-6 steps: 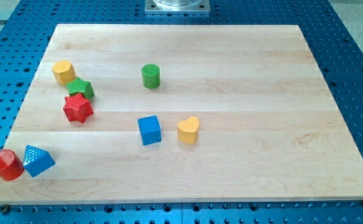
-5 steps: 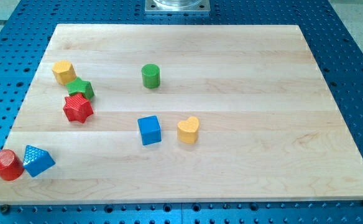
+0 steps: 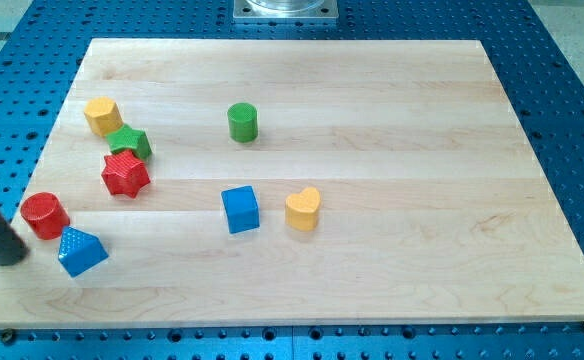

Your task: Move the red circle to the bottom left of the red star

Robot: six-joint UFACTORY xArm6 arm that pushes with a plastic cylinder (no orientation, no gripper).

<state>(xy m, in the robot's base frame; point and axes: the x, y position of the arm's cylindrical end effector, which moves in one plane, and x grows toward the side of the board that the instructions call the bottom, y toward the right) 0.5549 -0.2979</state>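
The red circle (image 3: 45,215) stands near the board's left edge, below and to the left of the red star (image 3: 125,174). My tip (image 3: 12,258) is at the view's far left, just below and left of the red circle, with a small gap between them. The blue triangular block (image 3: 80,250) lies just right of my tip and just below the red circle.
A green star (image 3: 130,142) and a yellow block (image 3: 102,116) sit above the red star. A green cylinder (image 3: 242,121), a blue cube (image 3: 240,209) and a yellow heart (image 3: 303,209) lie mid-board. The wooden board (image 3: 392,120) rests on a blue perforated table.
The red circle has moved up and to the right, closer to the red star. The blue triangular block has shifted a little to the right. More of my rod now shows at the left.
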